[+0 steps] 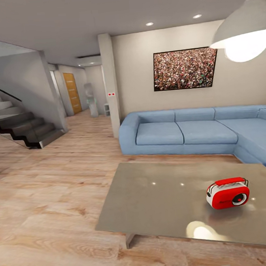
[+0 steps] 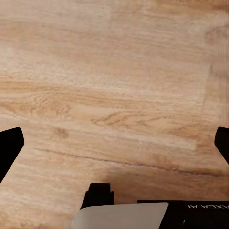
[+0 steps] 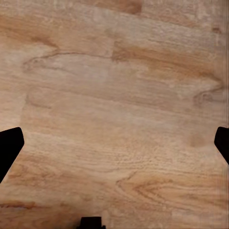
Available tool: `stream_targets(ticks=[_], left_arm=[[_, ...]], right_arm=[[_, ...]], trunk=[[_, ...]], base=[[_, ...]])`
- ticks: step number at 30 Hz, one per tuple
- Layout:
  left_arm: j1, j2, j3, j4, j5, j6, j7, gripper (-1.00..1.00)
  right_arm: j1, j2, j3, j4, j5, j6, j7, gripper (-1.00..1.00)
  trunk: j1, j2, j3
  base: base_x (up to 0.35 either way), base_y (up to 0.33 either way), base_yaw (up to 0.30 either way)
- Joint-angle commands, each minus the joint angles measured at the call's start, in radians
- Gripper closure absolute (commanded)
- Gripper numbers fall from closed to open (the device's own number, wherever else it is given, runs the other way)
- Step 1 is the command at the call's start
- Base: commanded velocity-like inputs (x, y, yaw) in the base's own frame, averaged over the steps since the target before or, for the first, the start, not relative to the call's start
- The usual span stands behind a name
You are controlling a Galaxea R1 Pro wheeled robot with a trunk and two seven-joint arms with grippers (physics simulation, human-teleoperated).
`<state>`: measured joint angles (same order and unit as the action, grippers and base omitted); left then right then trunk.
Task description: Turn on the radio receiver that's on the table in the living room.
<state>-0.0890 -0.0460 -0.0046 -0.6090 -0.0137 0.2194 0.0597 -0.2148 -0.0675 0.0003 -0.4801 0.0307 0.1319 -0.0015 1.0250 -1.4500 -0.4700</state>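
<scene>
My left gripper (image 2: pixel 114 143) has its fingers (image 2: pixel 10 145) spread wide apart over bare wood floor (image 2: pixel 114 71), holding nothing; my right gripper (image 3: pixel 114 143) is likewise spread and empty above the same planks. The radio receiver (image 1: pixel 228 193) stands upright on the grey table (image 1: pixel 155 196), well away from both sets of fingers, before the blue sofa (image 1: pixel 190 131).

Left gripper (image 2: pixel 114 143): two black fingers (image 2: pixel 9 148) with angled tips at opposite edges of the frame, above a black block, a pale grey rounded plate and a black bar carrying white lettering, partly cut off. Right gripper (image 3: pixel 114 143): matching black fingers (image 3: pixel 9 148) and a small black block.
</scene>
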Motion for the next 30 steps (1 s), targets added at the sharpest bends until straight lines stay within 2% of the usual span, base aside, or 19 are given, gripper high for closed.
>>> stream_targets(ticks=[1,30], left_arm=[[0.000,0.000,0.000,0.000,0.000,0.000,0.000,-1.00],[0.000,0.000,0.000,0.000,0.000,0.000,0.000,-1.00]], right_arm=[[0.000,0.000,0.000,0.000,0.000,0.000,0.000,-1.00],[0.000,0.000,0.001,0.000,0.000,0.000,0.000,-1.00]], trunk=[[0.000,0.000,0.000],[0.000,0.000,0.000]], base=[[0.020,-0.329,0.000],[0.001,-0.305,0.000]])
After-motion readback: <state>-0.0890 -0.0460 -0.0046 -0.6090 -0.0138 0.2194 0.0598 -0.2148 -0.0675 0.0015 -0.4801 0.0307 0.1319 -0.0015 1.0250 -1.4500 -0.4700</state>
